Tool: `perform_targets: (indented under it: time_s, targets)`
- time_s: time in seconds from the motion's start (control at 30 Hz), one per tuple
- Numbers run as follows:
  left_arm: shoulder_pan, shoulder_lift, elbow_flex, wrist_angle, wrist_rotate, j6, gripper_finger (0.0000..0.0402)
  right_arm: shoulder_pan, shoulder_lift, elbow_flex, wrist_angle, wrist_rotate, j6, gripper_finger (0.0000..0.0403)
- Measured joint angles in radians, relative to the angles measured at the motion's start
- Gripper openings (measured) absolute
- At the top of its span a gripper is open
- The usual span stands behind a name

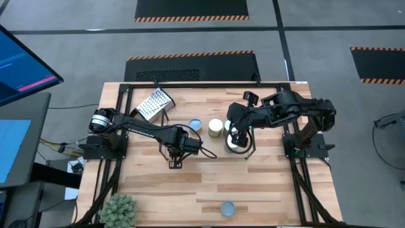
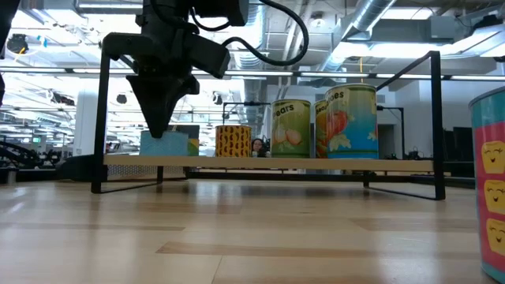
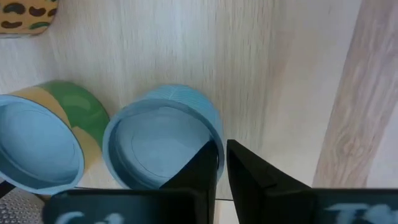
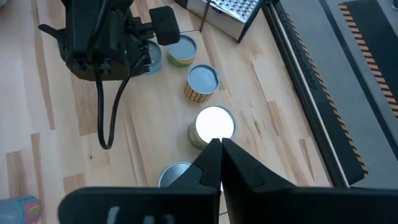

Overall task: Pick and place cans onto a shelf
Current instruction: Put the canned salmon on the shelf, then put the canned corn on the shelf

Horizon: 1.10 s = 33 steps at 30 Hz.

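Note:
The shelf (image 2: 268, 162), a wood board in a thin black wire frame, carries several cans. My left gripper (image 2: 162, 126) is shut and points down at a low blue can (image 3: 163, 146) at the shelf's left end. Beside that can stand a green-and-tan can (image 3: 46, 140) and a yellow patterned can (image 2: 233, 140). My right gripper (image 4: 221, 155) is shut and empty, above a can with a bright white lid (image 4: 214, 123) at the shelf's right part (image 1: 235, 140). Another can (image 4: 177, 174) stands beside its fingers. My left gripper's shut fingertips (image 3: 208, 163) come from above, pointing down, at the blue can's rim (image 3: 214, 146). I cannot tell whether they touch it. The can stands upright on the shelf board.
A perforated grater (image 1: 155, 104) lies at the far left of the table. A lone pink-sided can (image 1: 228, 208) stands near the front edge and looms at the low view's right (image 2: 489, 181). A small plant (image 1: 120, 209) stands at the front left corner.

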Motion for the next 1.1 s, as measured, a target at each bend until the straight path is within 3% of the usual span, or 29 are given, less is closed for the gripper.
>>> perform_targets:
  time_s: [0.37, 0.7, 1.1]
  targets:
    - [0.000, 0.000, 0.002, 0.000, -0.020, -0.002, 0.0044, 0.000, 0.000, 0.000, 0.000, 0.000, -0.002, 0.0028]
    - [-0.015, -0.001, 0.084, -0.087, -0.081, -0.017, 0.0044, 0.000, 0.000, 0.000, 0.000, -0.044, -0.001, 0.0028]
    - [-0.128, -0.003, 0.105, -0.200, -0.164, -0.252, 0.0044, 0.001, 0.000, 0.000, 0.000, -0.052, -0.001, 0.0028]
